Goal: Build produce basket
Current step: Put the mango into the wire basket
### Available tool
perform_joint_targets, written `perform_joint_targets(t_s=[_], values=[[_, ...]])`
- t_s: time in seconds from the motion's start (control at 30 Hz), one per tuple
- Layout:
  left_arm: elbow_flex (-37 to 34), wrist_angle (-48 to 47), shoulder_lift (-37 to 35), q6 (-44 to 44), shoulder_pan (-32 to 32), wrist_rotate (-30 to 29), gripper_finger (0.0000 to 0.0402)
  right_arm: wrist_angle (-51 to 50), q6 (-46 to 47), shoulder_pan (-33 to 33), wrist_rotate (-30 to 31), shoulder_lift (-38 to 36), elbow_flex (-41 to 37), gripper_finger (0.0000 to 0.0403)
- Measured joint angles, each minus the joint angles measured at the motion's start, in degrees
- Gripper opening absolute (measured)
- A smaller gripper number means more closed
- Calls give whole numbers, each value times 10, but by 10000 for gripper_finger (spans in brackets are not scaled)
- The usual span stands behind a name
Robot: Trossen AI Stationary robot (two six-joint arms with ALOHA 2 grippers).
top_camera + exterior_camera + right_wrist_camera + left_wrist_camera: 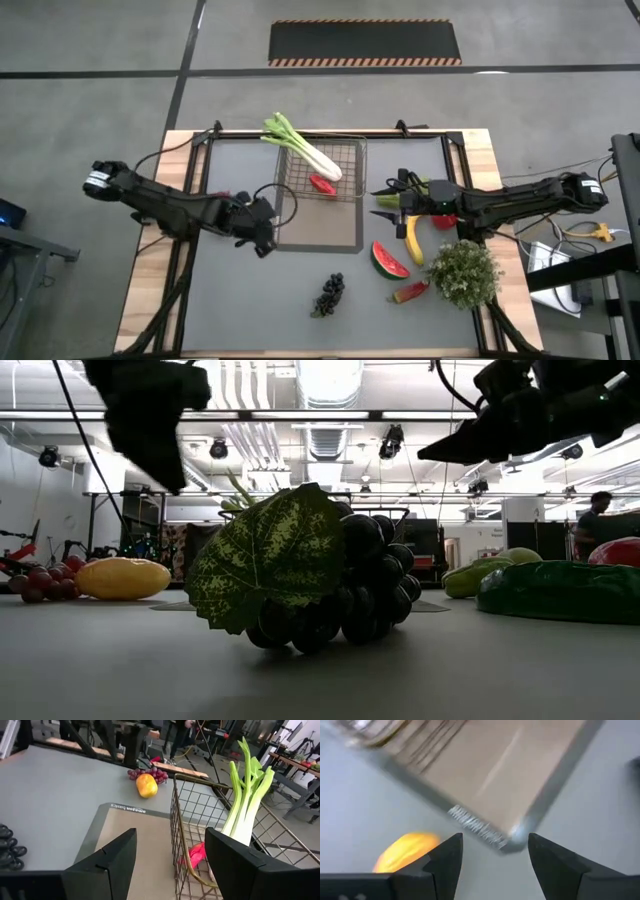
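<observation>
The wire basket (338,160) stands on the far part of the dark mat (320,232). The pale-green leek (300,148) lies slanted over its far left rim, and a red pepper (322,184) lies inside; both also show in the right wrist view as the leek (247,795) and the pepper (196,854). My right gripper (385,200) is open, just right of the basket, above the table. My left gripper (262,228) is open over the mat's near left corner (512,837). Banana (412,240), watermelon slice (390,260) and dark grapes (330,295) lie on the table.
A bushy plant (465,272) stands near the right edge, with a red piece (410,292) beside it. A yellow fruit (146,785) and red grapes (150,772) lie under my left arm. The red apple (620,550) and green pear (500,565) lie under my right arm.
</observation>
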Motion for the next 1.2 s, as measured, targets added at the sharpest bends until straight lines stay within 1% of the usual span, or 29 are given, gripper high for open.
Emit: perform_joint_targets(t_s=[0.13, 0.27, 0.33, 0.4, 0.53, 0.67, 0.83, 1.03, 1.2], values=[[-5, -75, 0, 17, 14, 1, 235, 2, 10, 0, -26, -10, -5, 219], [-23, -139, 1, 20, 33, 1, 275, 1, 17, 0, -27, -14, -5, 219], [-34, -158, 0, 39, 40, 1, 292, 0, 19, 0, -27, -14, -5, 219], [-48, -155, 1, 67, 47, 1, 301, 0, 19, 0, -27, -14, -5, 219], [-81, -137, 1, 122, 66, -18, 304, 0, 19, 0, -27, -14, -5, 219], [-103, -113, 1, 170, 81, -49, 304, 0, 24, 0, -26, -14, -5, 219], [-121, -60, 4, 225, 97, -42, 304, 0, 28, 0, -25, -14, -5, 219], [-145, -42, 9, 232, 114, -27, 296, 0, 29, 0, -25, -14, -5, 219], [-147, -36, 21, 232, 118, -23, 294, -2, 29, 0, -25, -14, -5, 219]])
